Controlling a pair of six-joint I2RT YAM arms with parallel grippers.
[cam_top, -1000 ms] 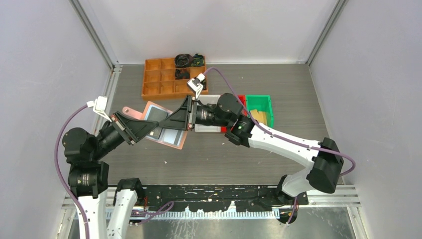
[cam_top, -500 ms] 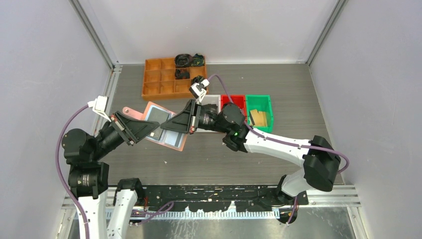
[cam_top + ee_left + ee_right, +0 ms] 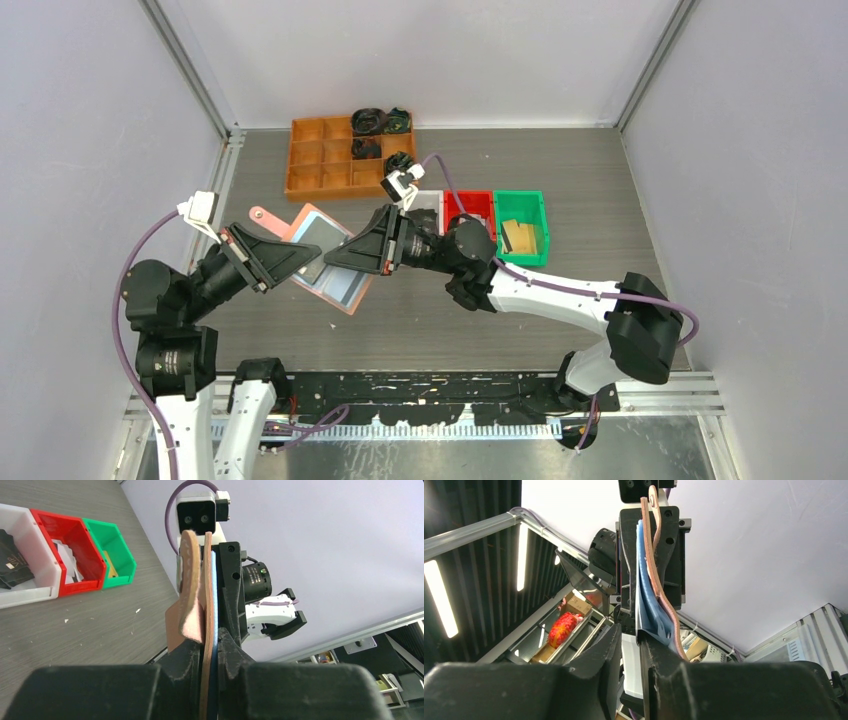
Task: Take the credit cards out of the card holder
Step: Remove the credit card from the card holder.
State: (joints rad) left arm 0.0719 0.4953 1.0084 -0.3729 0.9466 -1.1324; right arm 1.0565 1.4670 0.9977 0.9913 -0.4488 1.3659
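Since the card holder (image 3: 343,288) is turned edge-on to both wrist cameras, its pockets can be read only from above, and even there much of it is covered by the two black grippers. It is held open and tilted over the table (image 3: 600,190), with its strap tab (image 3: 258,214) pointing to the far left. Whether its lower corner touches the surface cannot be judged.

The left gripper (image 3: 210,647) is closed on one edge of it, pink leather and a blue layer being pinched between the fingers. The right gripper (image 3: 638,641) is clamped on the opposite edge, where the blue lining is seen to run down between its narrowly set fingers. Whether a card is nipped there as well cannot be made out.

A dark panel and a light blue panel are shown from above, but cards inside them cannot be told apart from the pockets. Some credit cards (image 3: 9,560) are glimpsed in the white bin (image 3: 25,594), the red bin (image 3: 82,579) and the green bin (image 3: 525,258), partly cut off by the frame and the bin walls. The orange tray (image 3: 320,178) stands at the far side.
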